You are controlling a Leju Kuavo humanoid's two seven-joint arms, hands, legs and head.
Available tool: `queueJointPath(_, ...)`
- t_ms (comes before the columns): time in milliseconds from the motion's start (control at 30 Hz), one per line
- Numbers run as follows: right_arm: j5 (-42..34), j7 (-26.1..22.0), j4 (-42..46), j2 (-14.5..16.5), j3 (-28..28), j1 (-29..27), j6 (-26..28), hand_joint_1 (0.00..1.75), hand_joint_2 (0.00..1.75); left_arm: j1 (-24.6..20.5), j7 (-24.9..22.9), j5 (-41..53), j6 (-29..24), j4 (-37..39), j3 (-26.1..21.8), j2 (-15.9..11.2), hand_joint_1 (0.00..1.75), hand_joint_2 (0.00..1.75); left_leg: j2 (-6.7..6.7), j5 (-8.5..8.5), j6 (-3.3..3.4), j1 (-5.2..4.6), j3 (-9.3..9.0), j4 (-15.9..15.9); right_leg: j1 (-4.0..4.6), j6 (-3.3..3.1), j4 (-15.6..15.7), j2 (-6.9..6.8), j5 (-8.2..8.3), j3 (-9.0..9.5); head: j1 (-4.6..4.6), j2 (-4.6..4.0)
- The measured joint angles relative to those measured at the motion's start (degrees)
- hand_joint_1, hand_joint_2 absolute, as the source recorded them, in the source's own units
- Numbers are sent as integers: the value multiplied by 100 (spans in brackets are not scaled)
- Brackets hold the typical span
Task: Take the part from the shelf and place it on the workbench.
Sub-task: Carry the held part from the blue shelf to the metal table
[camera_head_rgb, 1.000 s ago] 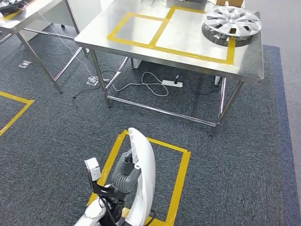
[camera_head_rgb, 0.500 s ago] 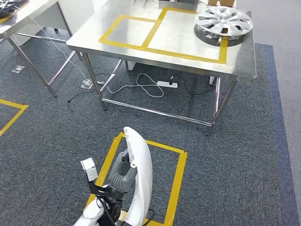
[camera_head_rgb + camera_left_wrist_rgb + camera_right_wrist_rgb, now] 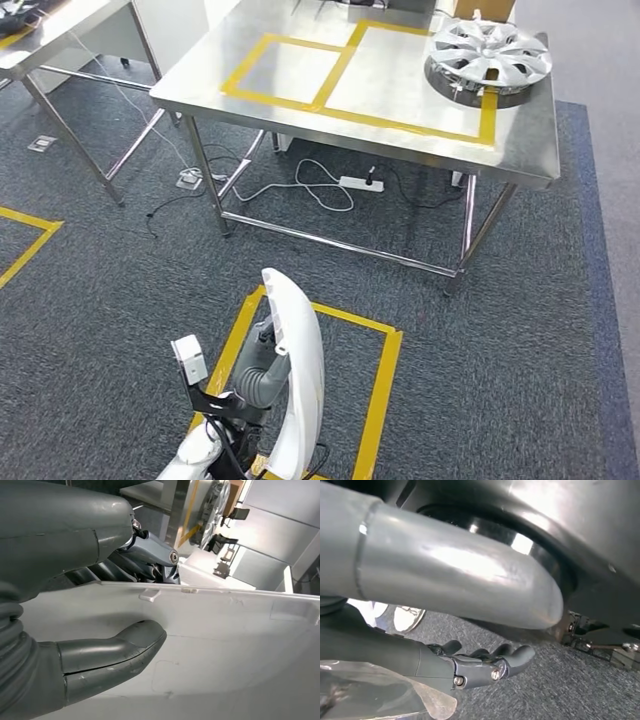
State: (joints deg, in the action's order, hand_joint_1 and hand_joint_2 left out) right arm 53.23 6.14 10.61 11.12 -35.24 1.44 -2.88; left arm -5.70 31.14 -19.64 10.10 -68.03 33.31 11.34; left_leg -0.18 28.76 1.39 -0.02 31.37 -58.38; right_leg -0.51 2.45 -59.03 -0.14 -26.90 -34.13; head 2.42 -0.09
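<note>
A long curved white part (image 3: pixel 303 385) stands on end low in the head view, over the floor. My left hand (image 3: pixel 260 376) grips it from its inner side. In the left wrist view the grey thumb (image 3: pixel 113 652) lies flat against the white part (image 3: pixel 234 650), with the darker fingers on the other side of its edge. The steel workbench (image 3: pixel 377 75) stands ahead across the carpet, marked with yellow tape rectangles. My right hand (image 3: pixel 444 662) hangs over the carpet, its fingers loosely bent and holding nothing.
A silver hubcap (image 3: pixel 489 52) lies on the workbench's far right corner. A power strip (image 3: pixel 362 183) and cables lie under the bench. A yellow tape square (image 3: pixel 377 395) marks the carpet right in front of me. Another steel table (image 3: pixel 64 30) stands at the left.
The whole picture has shifted a little, so the camera has moved; the workbench sits slightly differently in the frame. The left hand still holds the white part the same way.
</note>
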Motion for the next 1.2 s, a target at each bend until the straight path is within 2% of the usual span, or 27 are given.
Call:
queueJointPath(100, 5, -3, 1, -2, -7, -19, 2, 0, 0, -4, 0, 3, 1, -4, 0, 0, 175, 175, 9, 41, -83, -4, -11, -7, 0, -116, 75, 21, -76, 64, -25, 0)
queueJointPath(167, 9, -10, 2, -2, -10, -24, 2, 0, 0, -12, 1, 3, 1, -10, 0, 1, 175, 175, 8, 194, -146, 5, 93, -293, -22, -194, 107, 14, -108, 139, -49, 0)
queueJointPath(200, 10, -15, 2, -2, -11, -23, 2, 0, 0, -13, 1, 3, 1, -13, 0, 1, 175, 175, 7, 323, -168, 14, 244, -605, -26, -229, 115, 8, -131, 178, -61, 0)
queueJointPath(267, 9, -21, 2, -2, -16, -20, 5, 0, 0, -13, 1, 2, -1, -12, -1, -2, 175, 175, 8, 565, -194, 29, 679, -1361, -24, -268, 116, 5, -191, 244, -72, 0)
queueJointPath(300, 9, -23, 2, -3, -20, -22, 10, 0, 0, -11, 1, 2, -1, -12, -2, -3, 175, 175, 8, 581, -197, 34, 845, -1594, -23, -272, 116, 10, -221, 281, -74, 0)
queueJointPath(333, 8, -25, 2, -3, -26, -25, 14, 0, 0, -9, 1, 2, -2, -12, -2, -4, 175, 175, 8, 478, -193, 37, 921, -1626, -22, -269, 115, 19, -254, 327, -74, 0)
queueJointPath(367, 8, -28, 2, -3, -31, -26, 18, 0, 0, -8, 1, 2, -2, -12, -2, -4, 175, 175, 7, 269, -180, 39, 890, -1440, -22, -262, 115, 30, -290, 381, -74, 0)
queueJointPath(433, 8, -36, 1, -2, -36, -34, 19, 0, 0, -8, 1, 1, -3, -11, -2, -5, 175, 175, 6, -218, -128, 26, 658, -757, -16, -227, 117, 48, -377, 477, -73, 0)
queueJointPath(467, 8, -40, 1, -2, -38, -37, 19, 0, 0, -7, 1, 1, -3, -11, -2, -6, 175, 175, 6, -336, -98, 15, 537, -448, -10, -195, 113, 54, -417, 503, -75, 0)
queueJointPath(500, 8, -43, 0, -2, -40, -37, 21, 0, 0, -5, 0, 1, -4, -11, -2, -6, 175, 175, 4, -366, -74, 1, 466, -258, -6, -160, 112, 53, -446, 509, -72, 0)
queueJointPath(600, 9, -48, 1, -2, -46, -22, 32, 0, 0, 1, 0, -1, -5, -14, -2, -2, 175, 175, -7, -275, -18, -8, 404, -106, -14, -59, 149, 30, -497, 525, -71, 0)
queueJointPath(667, 11, -51, 3, -2, -50, -9, 36, 0, 0, 2, 4, 0, -3, -17, -2, 4, 175, 175, -7, -254, 35, 21, 316, -32, -15, -5, -36, 21, -613, 444, -58, 0)
queueJointPath(700, 13, -52, 4, -2, -51, -5, 37, 0, 0, 1, 5, 1, -2, -19, -2, 7, 175, 175, -3, -238, 62, 33, 270, -6, -17, 15, -307, 19, -723, 289, -50, 0)
queueJointPath(767, 15, -57, 3, -2, -52, -8, 36, 0, 0, 0, 7, 1, -1, -19, -2, 7, 175, 175, 1, -185, 101, 30, 218, 4, -18, 46, -1078, 18, -942, -200, -41, 0)
queueJointPath(800, 15, -60, 3, -2, -54, -12, 34, 0, 0, 0, 7, -1, -1, -19, -2, 7, 175, 175, -3, -152, 110, 29, 187, 4, -19, 58, -1361, 17, -959, -419, -41, 0)
queueJointPath(833, 15, -62, 2, -2, -55, -12, 32, 0, 0, 1, 7, -1, -1, -19, -2, 7, 175, 175, -8, -115, 108, 29, 142, 4, -20, 68, -1457, 16, -861, -551, -39, 0)
queueJointPath(867, 16, -63, 2, -2, -57, -11, 30, 0, 0, 1, 7, -2, -1, -19, -2, 7, 175, 175, -13, -71, 101, 33, 82, 3, -22, 73, -1325, 15, -643, -566, -39, 0)
queueJointPath(933, 27, -57, 1, -2, -60, -6, 28, 0, 0, 1, 7, -2, -1, -18, -2, 6, 175, 175, -19, 29, 65, 38, -55, 8, -26, 68, -656, 5, -107, -362, -39, 0)
queueJointPath(967, 34, -54, 0, -2, -61, -11, 28, 0, 0, 0, 6, -1, 0, -17, -2, 5, 175, 175, -22, 77, 36, 30, -102, 3, -20, 54, -343, 2, 39, -221, -39, 0)
queueJointPath(1000, 45, -51, -1, -2, -62, -15, 28, 0, 0, 0, 6, 0, 1, -17, -2, 5, 175, 175, -21, 109, 7, 21, -120, 0, -13, 21, -133, 1, 65, -114, -38, 0)
queueJointPath(1033, 58, -48, -1, -3, -63, -18, 28, 0, 0, -1, 4, 0, 1, -16, -2, 4, 175, 175, -18, 126, -22, 12, -119, 3, -3, -16, -53, 8, 6, -57, -45, 0)
queueJointPath(1133, 91, -45, -1, -3, -69, -38, 29, 0, 0, -5, 4, 0, 2, -17, -2, 4, 175, 175, -6, 187, -105, 9, -128, -21, -13, -134, 53, 27, -79, 33, -65, 0)
queueJointPath(1200, 95, -48, -1, -2, -73, -40, 28, 0, 0, -8, 6, 0, 3, -19, -2, 3, 175, 175, -5, 362, -159, 19, 27, -400, -36, -210, 85, 18, -120, 120, -85, 0)
